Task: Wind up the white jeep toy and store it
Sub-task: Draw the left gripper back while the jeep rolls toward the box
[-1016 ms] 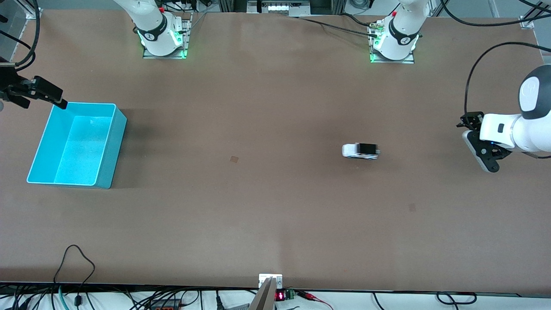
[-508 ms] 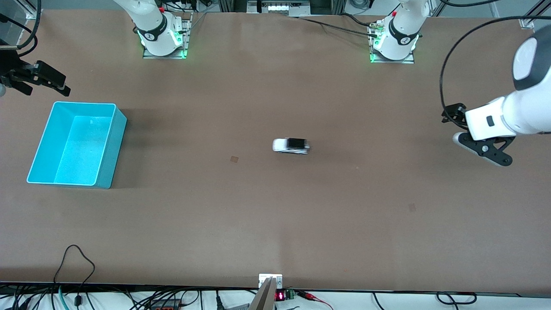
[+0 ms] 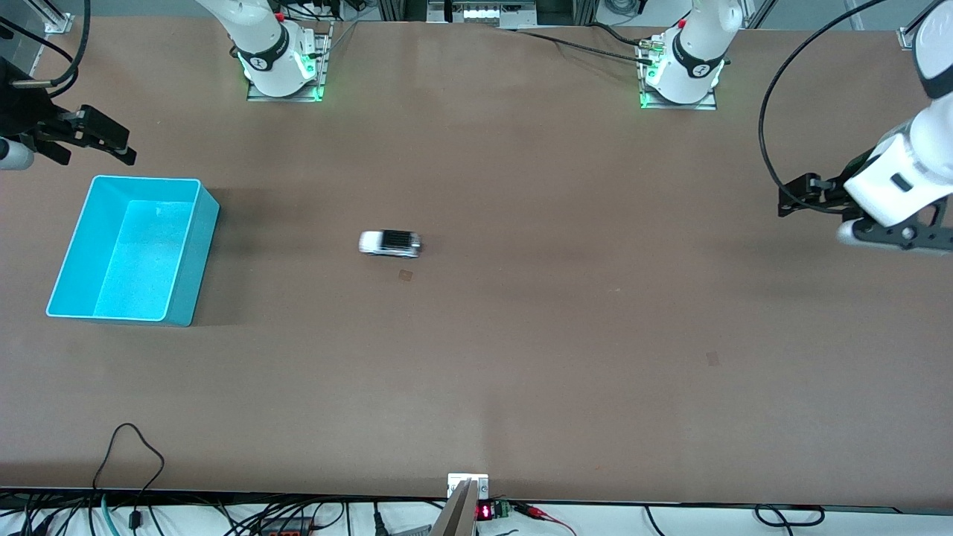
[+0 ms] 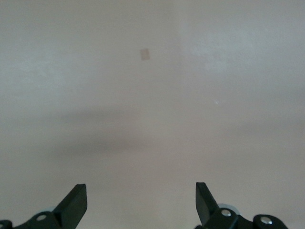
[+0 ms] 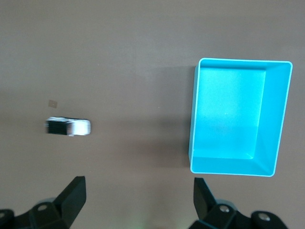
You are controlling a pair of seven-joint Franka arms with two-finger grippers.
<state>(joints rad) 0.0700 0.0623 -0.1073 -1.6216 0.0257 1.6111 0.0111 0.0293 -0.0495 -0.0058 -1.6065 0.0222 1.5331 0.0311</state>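
**Jeep loose on the table, storing step ahead**

You have the white jeep toy [image 3: 390,243] on its wheels on the brown table [image 3: 521,357], out in the open between the 2 arms and nearer the right arm's end. It stands well apart from the cyan bin [image 3: 190,290], which lies toward the right arm's end and holds nothing. The toy looks smeared in both views that show it (likely rolling, though 1 moment cannot prove that), so I judge the winding done and the storing not yet begun.

The right gripper [image 3: 104,145] hangs over the table just beside the bin's rim, fingers spread wide and holding nothing. The left gripper [image 3: 893,237] is up over its own end of the table, fingers also wide and bare; that arm is still drawing up and back.

Your next move, as I judge it, falls to the right arm: let the toy come to rest, close on its narrow body across the sides, then lift it over the bin.

Hard to make out: the toy's wheels and ribbed panel are blurred. The left wrist view shows only bare table, and the front view cuts off part of each arm.
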